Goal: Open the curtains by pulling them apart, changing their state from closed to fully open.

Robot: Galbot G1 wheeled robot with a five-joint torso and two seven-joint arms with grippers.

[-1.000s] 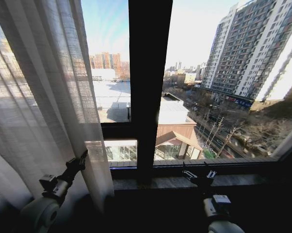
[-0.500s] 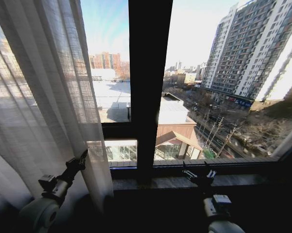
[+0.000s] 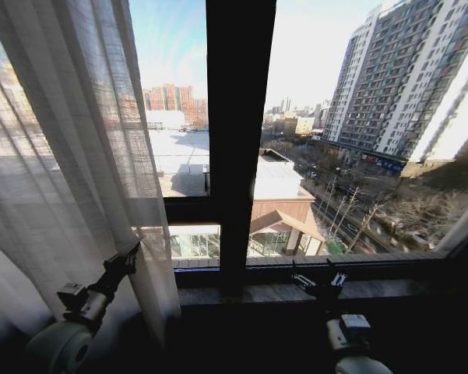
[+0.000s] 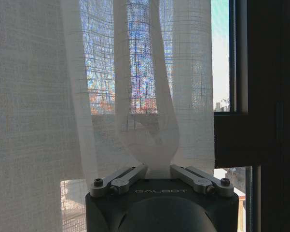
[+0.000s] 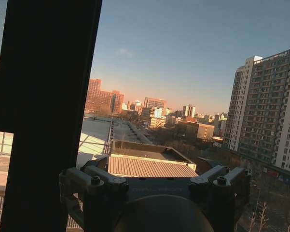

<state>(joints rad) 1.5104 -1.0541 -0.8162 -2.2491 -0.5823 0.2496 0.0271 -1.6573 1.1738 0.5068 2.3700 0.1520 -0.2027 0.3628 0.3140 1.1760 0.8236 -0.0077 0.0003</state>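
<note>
The left panel of the curtains [image 3: 70, 156] hangs sheer and pleated over the left part of the window, its inner edge just short of the dark centre post. My left gripper [image 3: 132, 252] is low on that edge, shut on a fold of the fabric. In the left wrist view the pinched fold of the curtains [image 4: 149, 140] rises from between the closed fingers of the left gripper [image 4: 157, 167]. My right gripper [image 3: 319, 279] sits open above the sill, right of the post, holding nothing. A pale strip at the far right edge may be the other panel [image 3: 463, 226].
A wide dark window post [image 3: 240, 132] stands in the middle, with a dark crossbar and a stone sill [image 3: 272, 292] below. In the right wrist view the same post [image 5: 48, 106] is close beside the right gripper [image 5: 157, 183]. Bare glass with a city view lies right of the post.
My left arm has shifted slightly left and down, drawing the curtain's lower edge a little to the left. The right arm has stayed put.
</note>
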